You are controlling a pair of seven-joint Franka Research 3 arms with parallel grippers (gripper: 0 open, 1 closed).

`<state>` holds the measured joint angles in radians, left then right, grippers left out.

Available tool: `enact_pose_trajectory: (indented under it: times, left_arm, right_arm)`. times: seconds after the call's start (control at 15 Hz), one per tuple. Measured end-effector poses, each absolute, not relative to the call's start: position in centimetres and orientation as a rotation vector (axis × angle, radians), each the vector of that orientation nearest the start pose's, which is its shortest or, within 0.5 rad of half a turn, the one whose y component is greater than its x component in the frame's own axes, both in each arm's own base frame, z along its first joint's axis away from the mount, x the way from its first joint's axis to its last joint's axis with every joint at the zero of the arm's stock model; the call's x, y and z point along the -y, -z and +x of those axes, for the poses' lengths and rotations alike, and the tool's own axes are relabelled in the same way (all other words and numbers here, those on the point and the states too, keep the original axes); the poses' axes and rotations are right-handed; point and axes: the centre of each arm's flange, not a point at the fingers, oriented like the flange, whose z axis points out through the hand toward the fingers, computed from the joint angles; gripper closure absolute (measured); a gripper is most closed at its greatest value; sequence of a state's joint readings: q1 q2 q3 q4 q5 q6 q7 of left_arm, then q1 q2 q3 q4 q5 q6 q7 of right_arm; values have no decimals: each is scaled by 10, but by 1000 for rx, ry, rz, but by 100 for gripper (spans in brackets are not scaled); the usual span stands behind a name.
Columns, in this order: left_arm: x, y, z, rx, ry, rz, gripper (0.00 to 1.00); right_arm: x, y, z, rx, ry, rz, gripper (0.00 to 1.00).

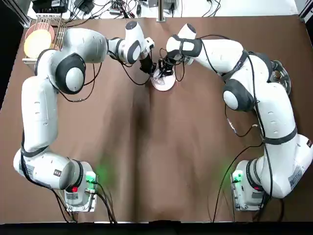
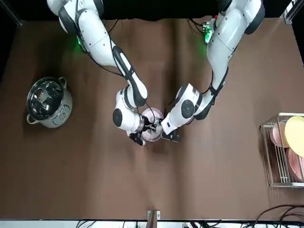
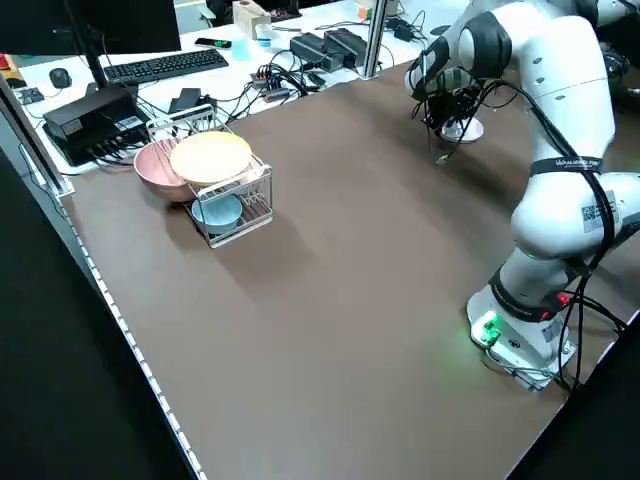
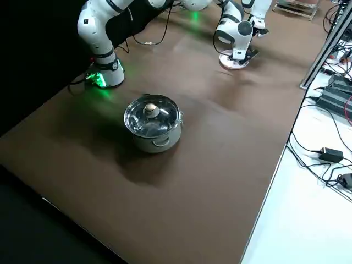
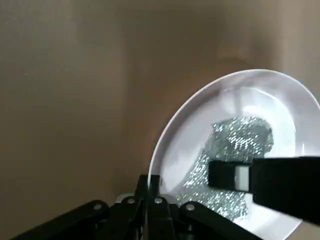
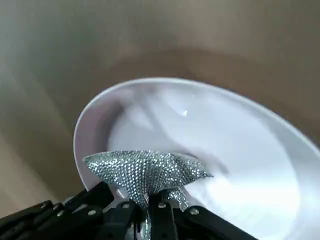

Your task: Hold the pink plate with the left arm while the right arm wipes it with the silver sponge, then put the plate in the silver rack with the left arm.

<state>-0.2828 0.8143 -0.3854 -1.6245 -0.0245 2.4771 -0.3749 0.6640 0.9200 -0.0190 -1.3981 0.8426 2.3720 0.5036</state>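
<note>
Pale pink plate (image 5: 235,150) sits near the table's middle; I see my left gripper (image 5: 148,200) pinching its rim, my right gripper (image 6: 149,205) clenching the sponge (image 6: 145,172) directly above its centre.

Both arms (image 1: 44,112) are glossy white with grey joints, black cables and green-lit bases.
</note>
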Motion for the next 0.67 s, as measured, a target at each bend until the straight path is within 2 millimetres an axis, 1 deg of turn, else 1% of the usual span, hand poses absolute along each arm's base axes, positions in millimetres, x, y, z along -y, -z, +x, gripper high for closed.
enact_pose_trajectory:
  times: [0.2,0.47,0.67]
  left_arm:
    - [404,-179,569,-257,-113,-3424,97]
    - [404,-179,569,-257,-113,-3424,97]
    - [404,-179,569,-257,-113,-3424,97]
  right_arm:
    - [-451,-158,580,-587,-378,-2536,91]
    - [-449,-154,571,-554,-539,-2545,91]
    - [-443,-151,569,-546,-620,-2545,91]
